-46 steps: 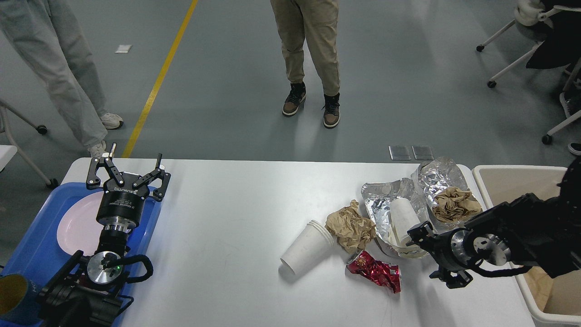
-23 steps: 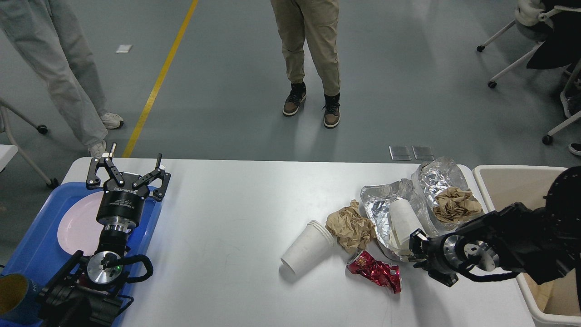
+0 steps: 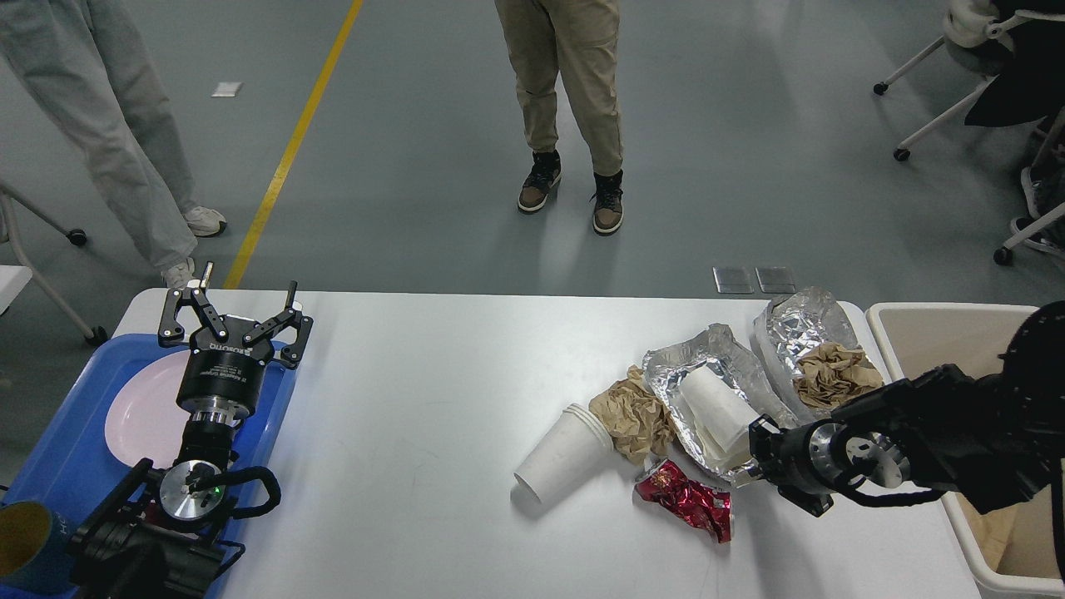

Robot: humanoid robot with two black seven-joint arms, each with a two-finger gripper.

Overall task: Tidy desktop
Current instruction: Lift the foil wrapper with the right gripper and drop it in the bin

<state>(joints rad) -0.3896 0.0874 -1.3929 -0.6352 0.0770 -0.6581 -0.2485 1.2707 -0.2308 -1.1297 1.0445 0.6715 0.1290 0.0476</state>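
Note:
The white desktop carries a heap of litter at its right end. There are stacked white paper cups on their side, a crumpled brown paper and a crushed red can. A foil tray holds another white cup. A second foil tray holds brown paper. My right gripper is at the near rim of the first foil tray and grips it; the tray is tilted. My left gripper is open and empty over the far edge of the blue tray.
The blue tray at the left holds a pink plate and a blue cup. A beige bin stands off the table's right end. People stand on the floor beyond the table, and wheeled chairs stand at the far right.
My right gripper moved a little left and toward me at the foil tray's rim. That tray and its cup swung left and tilted, nudging the brown paper. The left arm did not move.

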